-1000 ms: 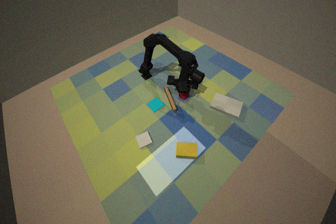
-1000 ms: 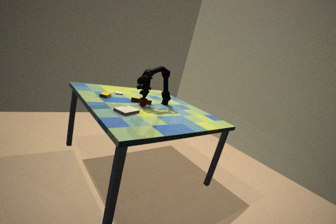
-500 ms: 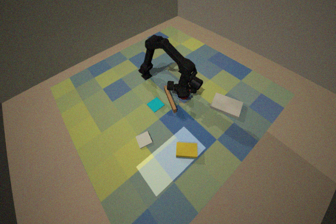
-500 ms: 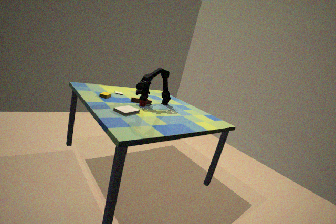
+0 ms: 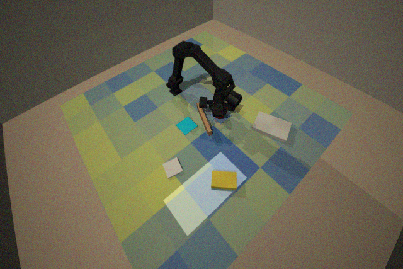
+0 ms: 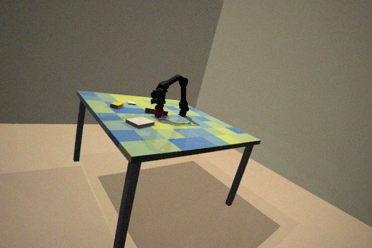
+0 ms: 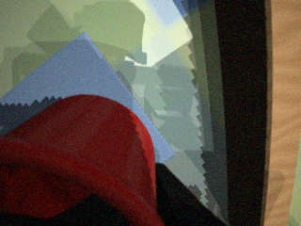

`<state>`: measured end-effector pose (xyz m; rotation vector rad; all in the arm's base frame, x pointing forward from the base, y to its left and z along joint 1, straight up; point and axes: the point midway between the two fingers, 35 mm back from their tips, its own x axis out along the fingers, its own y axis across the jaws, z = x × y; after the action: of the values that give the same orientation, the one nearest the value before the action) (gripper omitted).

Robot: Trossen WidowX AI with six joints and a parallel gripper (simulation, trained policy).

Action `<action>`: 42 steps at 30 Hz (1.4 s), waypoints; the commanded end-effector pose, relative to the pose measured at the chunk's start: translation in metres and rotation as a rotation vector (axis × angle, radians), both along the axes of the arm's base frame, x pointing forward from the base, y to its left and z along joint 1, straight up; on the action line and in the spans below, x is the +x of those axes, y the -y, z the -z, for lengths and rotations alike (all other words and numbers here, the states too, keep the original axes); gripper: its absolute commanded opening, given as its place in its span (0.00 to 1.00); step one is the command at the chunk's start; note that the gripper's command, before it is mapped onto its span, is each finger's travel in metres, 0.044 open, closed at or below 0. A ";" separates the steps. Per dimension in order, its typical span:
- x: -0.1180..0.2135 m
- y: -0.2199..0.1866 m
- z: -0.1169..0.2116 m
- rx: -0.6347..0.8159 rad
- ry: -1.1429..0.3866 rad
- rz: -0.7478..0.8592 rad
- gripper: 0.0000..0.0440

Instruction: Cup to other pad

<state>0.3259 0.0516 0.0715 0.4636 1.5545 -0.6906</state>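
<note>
The red cup (image 5: pixel 220 116) (image 6: pixel 158 114) (image 7: pixel 89 122) stands upright, as far as the exterior view shows, on the blue pad (image 7: pixel 85 56). My gripper (image 5: pixel 219 114) (image 6: pixel 158 109) (image 7: pixel 146 169) is low over the cup and shut on its wall, with one dark finger inside the rim and one outside. The hand covers most of the cup in the top view. The marbles are not visible; the near rim and finger hide the inside. The other pad, cyan (image 5: pixel 186 125), lies flat beyond the wooden bar from the cup.
The wooden bar (image 5: pixel 204 119) (image 6: pixel 150 110) (image 7: pixel 284 94) stands between the cup and the cyan pad. A large white block (image 5: pixel 272 126) (image 6: pixel 139 122) lies on the cup's other side. A small white block (image 5: pixel 172 167) (image 6: pixel 131 103) and a yellow block (image 5: pixel 223 179) (image 6: pixel 116 105) lie farther off.
</note>
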 end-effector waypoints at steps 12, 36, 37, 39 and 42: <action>-0.010 0.014 -0.049 0.022 0.048 0.095 0.01; -0.005 0.074 -0.103 0.021 0.209 0.318 0.00; -0.005 0.077 -0.104 0.020 0.215 0.327 0.00; -0.005 0.083 -0.105 0.018 0.226 0.342 0.00; -0.005 0.093 -0.107 0.014 0.240 0.366 0.00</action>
<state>0.3212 -0.0302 0.1761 0.8082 1.2867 -0.8534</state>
